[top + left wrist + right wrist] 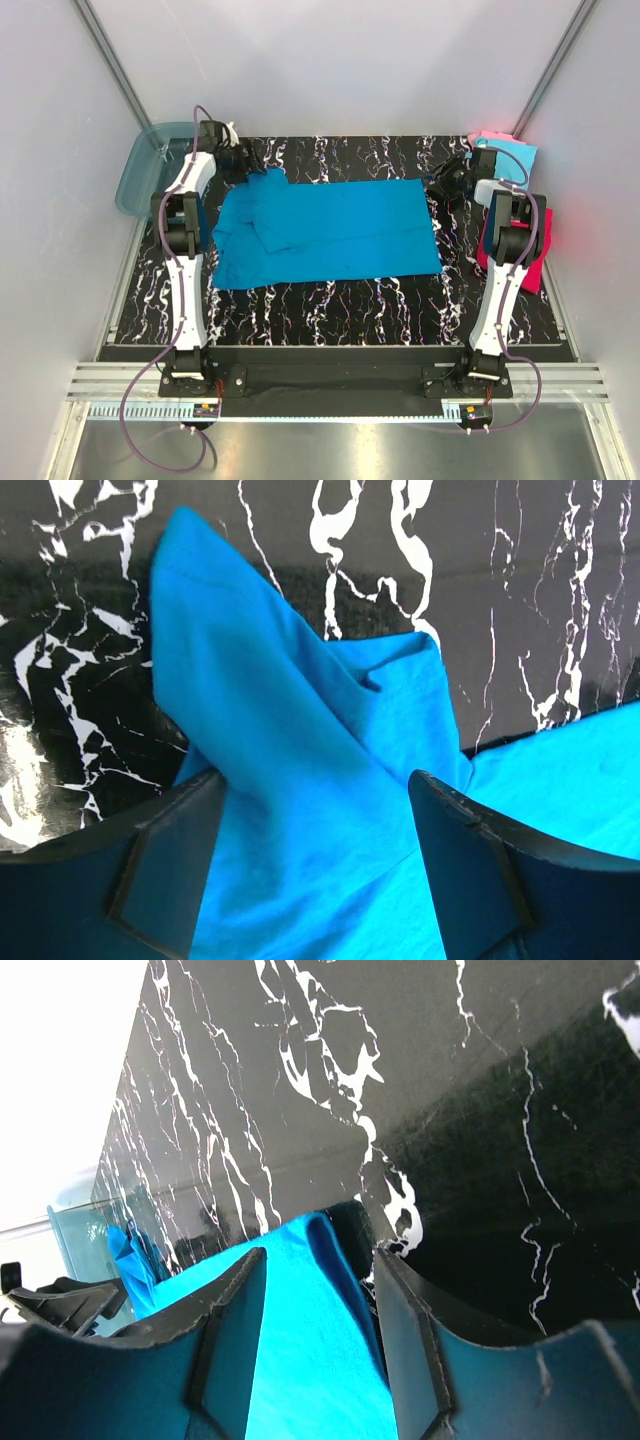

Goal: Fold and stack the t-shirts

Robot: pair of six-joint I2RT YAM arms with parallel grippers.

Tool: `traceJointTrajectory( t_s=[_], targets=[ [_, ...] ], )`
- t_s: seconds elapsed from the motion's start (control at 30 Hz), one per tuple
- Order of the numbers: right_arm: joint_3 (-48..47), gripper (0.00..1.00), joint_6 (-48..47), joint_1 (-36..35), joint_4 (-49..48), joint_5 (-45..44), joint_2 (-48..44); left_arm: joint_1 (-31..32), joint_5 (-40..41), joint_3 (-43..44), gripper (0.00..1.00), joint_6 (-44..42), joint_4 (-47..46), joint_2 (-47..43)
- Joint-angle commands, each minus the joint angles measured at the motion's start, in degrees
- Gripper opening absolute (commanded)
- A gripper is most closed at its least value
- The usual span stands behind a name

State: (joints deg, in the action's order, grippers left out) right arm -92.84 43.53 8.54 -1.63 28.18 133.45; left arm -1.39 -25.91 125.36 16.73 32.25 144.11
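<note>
A large teal-blue t-shirt [330, 230] lies spread flat on the black marbled table [330, 300], with one sleeve folded in at the left. My left gripper [248, 158] is at its far left corner and stands open, its fingers [170, 870] wide apart on either side of the bunched sleeve cloth [290, 740]. My right gripper [445, 178] is at the far right corner, also open. The shirt's corner fold [320, 1300] lies loose between its fingers [225, 1340]. Pale pink [490, 137], light cyan [520, 155] and magenta-red [545, 235] t-shirts lie at the right edge.
A translucent teal tub [145, 170] sits on the table's far left corner, and its rim [75, 1230] also shows in the right wrist view. White walls close in the back and both sides. A black strip with the arm bases [330, 375] runs along the near edge.
</note>
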Motion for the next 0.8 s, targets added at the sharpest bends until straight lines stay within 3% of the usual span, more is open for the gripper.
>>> traceJointTrajectory(
  t_s=[0.0, 0.17, 0.3, 0.33, 0.4, 0.43, 0.5, 0.63, 0.77],
  targets=[
    [1.6, 0.54, 0.59, 0.08, -0.83, 0.55, -3.81, 0.77, 3.4, 3.31, 0.8, -0.3, 2.64, 0.55],
    [3.1, 0.55, 2.09, 0.08, -2.5, 1.08, -4.6, 2.26, 3.06, 5.42, 0.79, -0.3, 4.14, 1.96],
    [4.07, 0.52, 2.7, 0.08, -3.2, 1.43, -5.3, 2.79, 2.97, 5.95, 0.66, -0.56, 4.49, 2.31],
    [4.15, 0.47, 2.96, 0.08, -3.29, 1.52, -5.3, 2.79, 3.06, 5.86, 0.54, -0.56, 4.58, 2.14],
    [4.33, 0.41, 3.05, 0.08, -3.64, 1.61, -5.22, 2.79, 2.8, 5.51, 0.41, -0.82, 4.58, 1.96],
    [4.33, 0.33, 2.97, 0.08, -3.65, 1.7, -5.22, 2.79, 2.62, 5.42, 0.3, -0.91, 4.58, 1.96],
    [4.42, 0.28, 3.14, 0.08, -4.08, 1.96, -4.78, 2.79, 2.53, 5.25, 0.23, -0.91, 4.58, 1.87],
    [4.6, 0.27, 3.58, -0.01, -4.87, 2.31, -3.9, 2.71, 2.36, 5.59, 0.22, -0.82, 4.58, 2.22],
    [3.37, 0.34, 3.32, -0.01, -4.53, 2.4, -2.93, 2.62, 1.74, 5.69, 0.23, -0.91, 4.49, 2.4]
  ],
)
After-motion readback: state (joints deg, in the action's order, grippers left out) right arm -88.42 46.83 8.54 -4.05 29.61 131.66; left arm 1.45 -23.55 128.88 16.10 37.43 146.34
